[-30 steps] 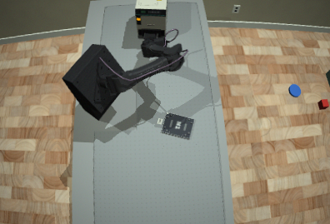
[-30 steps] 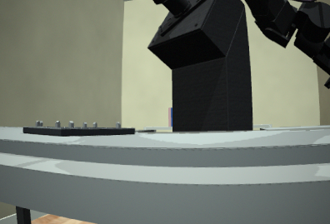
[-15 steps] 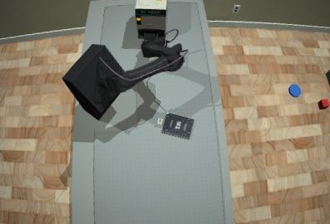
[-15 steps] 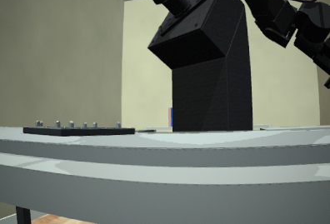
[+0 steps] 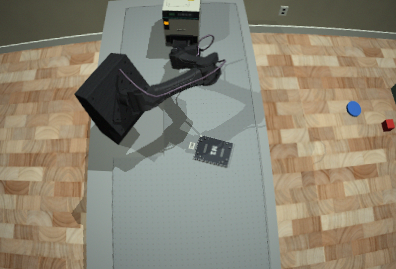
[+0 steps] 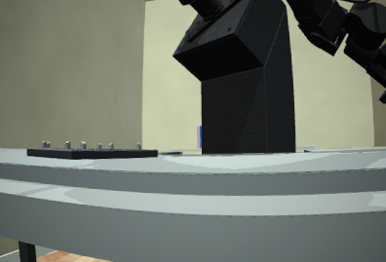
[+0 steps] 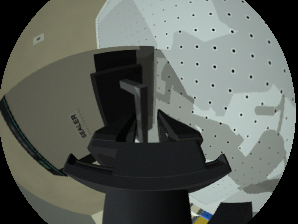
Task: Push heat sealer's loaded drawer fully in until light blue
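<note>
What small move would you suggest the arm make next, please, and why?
Probably a short, straight move back from the heat sealer. From above, the pincer sits at the front of the dark drawer, which is pushed fully into the housing, and the light looks amber-orange, not blue. The pincer is partly open and holds nothing.
</note>
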Robot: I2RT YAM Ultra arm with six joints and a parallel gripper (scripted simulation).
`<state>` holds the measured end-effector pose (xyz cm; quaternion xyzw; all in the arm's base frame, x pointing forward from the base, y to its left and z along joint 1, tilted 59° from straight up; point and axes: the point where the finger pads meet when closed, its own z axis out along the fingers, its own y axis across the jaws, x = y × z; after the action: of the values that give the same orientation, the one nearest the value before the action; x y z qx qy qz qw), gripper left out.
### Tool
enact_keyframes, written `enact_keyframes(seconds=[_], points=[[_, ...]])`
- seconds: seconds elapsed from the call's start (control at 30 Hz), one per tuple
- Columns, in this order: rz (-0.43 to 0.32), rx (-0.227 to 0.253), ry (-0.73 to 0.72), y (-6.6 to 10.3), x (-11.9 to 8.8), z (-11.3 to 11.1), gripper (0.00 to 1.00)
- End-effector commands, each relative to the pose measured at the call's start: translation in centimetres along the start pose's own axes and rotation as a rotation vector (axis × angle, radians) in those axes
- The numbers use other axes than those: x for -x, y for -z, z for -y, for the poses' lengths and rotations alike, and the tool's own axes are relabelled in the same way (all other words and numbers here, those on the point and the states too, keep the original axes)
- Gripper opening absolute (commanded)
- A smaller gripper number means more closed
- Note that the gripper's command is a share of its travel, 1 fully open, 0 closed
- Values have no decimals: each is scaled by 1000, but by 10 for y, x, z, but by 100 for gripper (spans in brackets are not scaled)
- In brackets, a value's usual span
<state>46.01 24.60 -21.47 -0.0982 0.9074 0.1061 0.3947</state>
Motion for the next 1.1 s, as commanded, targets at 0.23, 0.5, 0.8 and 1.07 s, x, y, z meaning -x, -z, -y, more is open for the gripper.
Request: enact_keyframes(seconds=[0.23,0.5,0.8,1.07], points=[[5,49,31,0,5,-24,30],[5,49,31,9,2,-20,30],[5,49,31,11,2,-18,30],[5,49,31,10,2,-18,30]])
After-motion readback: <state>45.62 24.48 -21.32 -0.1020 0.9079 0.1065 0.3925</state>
